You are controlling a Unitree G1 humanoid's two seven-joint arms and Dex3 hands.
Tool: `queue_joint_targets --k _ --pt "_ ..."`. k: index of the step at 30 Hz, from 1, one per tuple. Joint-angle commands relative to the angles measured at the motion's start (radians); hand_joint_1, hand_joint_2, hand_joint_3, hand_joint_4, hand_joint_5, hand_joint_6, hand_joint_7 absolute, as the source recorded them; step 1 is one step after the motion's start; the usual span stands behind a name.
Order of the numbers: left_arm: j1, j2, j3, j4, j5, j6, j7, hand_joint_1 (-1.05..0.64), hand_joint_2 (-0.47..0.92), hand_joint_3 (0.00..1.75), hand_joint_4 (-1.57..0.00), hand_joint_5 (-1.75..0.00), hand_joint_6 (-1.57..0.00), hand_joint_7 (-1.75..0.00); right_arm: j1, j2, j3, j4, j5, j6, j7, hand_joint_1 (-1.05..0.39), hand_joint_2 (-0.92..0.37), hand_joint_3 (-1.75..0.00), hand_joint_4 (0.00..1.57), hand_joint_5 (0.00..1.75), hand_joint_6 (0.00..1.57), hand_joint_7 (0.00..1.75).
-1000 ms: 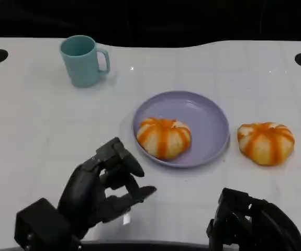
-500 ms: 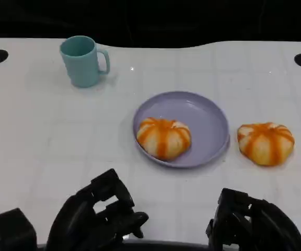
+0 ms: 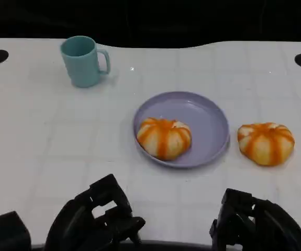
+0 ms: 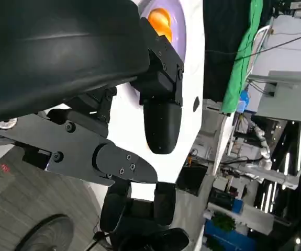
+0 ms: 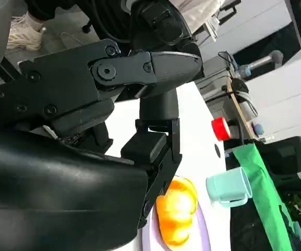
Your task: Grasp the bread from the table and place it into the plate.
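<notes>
One orange-striped round bread bun [image 3: 164, 138] already lay in the lilac plastic plate [image 3: 209, 121]; a second bun [image 3: 266, 143] sat on the white worktop [image 3: 45, 136] just beside it. Both hands hung low, the left hand [image 3: 95, 222] curled empty, the right hand [image 3: 255, 225] closed and empty too. Next, I judged, the right hand should reach for the second bun.

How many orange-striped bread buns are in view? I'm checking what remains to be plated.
2: one orange-striped bread bun on the round lavender plate, one on the white table right of it.

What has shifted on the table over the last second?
The left hand pulled back toward the robot from beside the round lavender plate, holding nothing. The right hand, both orange-striped buns and the teal mug stayed put.
</notes>
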Motion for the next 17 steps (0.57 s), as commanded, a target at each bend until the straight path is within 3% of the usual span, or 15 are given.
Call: queue_joint_targets --k 1,17 --pt "-0.009 0.007 0.013 0.012 0.006 -0.005 -0.021 -0.29 0.87 0.13 -0.72 -1.75 -0.51 -1.75 0.006 -0.016 -0.016 -0.005 0.015 0.000 0.006 -0.69 -0.92 -0.27 0.83 1.63 0.74 1.37" --pt "-0.030 -0.003 0.042 0.035 -0.007 0.025 -0.044 -0.28 0.83 0.19 -0.72 -1.75 -0.52 -1.75 0.000 -0.014 -0.023 0.017 0.022 -0.007 0.009 -0.68 -0.92 -0.29 0.83 1.64 0.75 1.37"
